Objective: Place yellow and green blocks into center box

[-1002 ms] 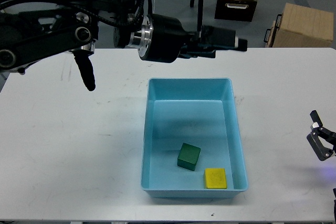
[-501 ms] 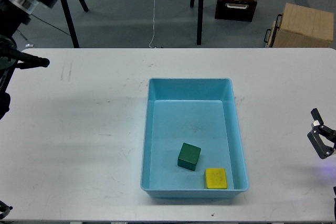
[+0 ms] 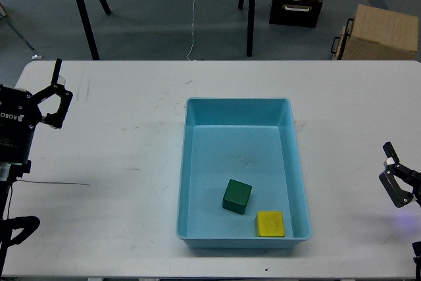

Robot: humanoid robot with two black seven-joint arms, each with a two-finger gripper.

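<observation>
Glossy plastic box (image 3: 299, 182), matt white table (image 3: 125, 189).

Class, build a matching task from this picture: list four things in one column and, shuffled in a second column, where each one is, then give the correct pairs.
Things:
1. green block
2. yellow block
3. left gripper
4. wooden cabinet

Places:
A. on the floor beyond the table's far right corner
B. in the blue box's near right corner
C. over the table's left edge
D. inside the blue box, left of the other block

Pairs: 1-D, 2-B, 3-C, 4-A
</observation>
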